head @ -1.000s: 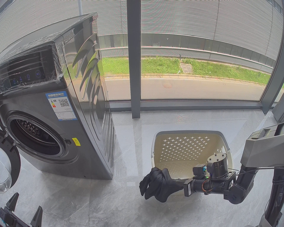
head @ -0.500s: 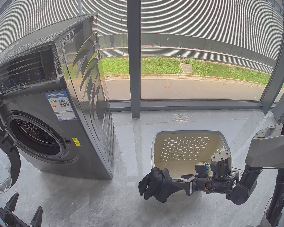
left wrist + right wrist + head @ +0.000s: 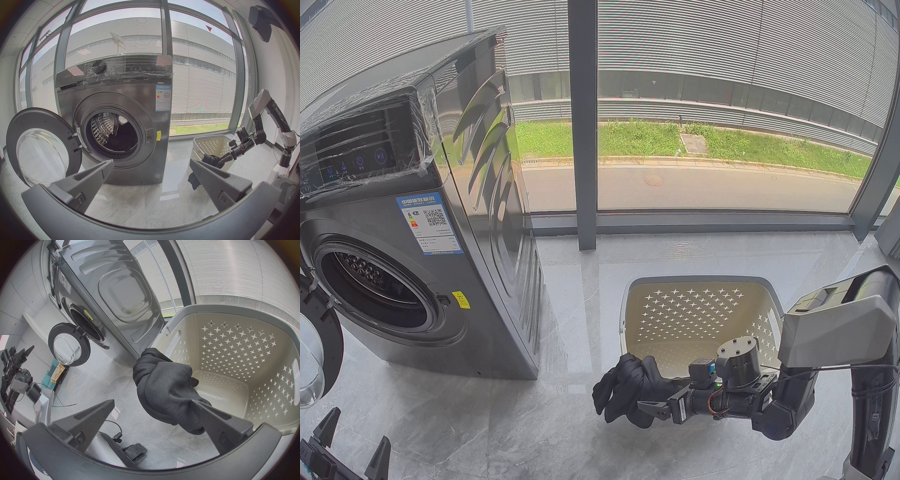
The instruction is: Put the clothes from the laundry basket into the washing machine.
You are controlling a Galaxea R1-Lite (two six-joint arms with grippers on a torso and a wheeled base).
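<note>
A black garment (image 3: 630,389) hangs bunched at the front left corner of the cream laundry basket (image 3: 700,279), outside its rim. My right gripper (image 3: 653,397) is at the garment with its fingers spread open; in the right wrist view the black garment (image 3: 167,390) drapes over one fingertip (image 3: 218,424) while the other stands free. The grey washing machine (image 3: 425,219) stands to the left with its round door (image 3: 315,350) swung open. Dark clothing (image 3: 125,137) lies inside the drum. My left gripper (image 3: 355,431) waits open and empty low at the front left.
The basket (image 3: 218,310) holds nothing else. A window wall with a grey pillar (image 3: 584,125) runs behind the machine and basket. Bare grey floor tiles (image 3: 506,425) lie between the basket and the machine's opening (image 3: 375,287).
My right gripper was shut on the black garment and has now opened. The right arm's wrist shifted a little to the left. The garment stays at the basket's corner.
</note>
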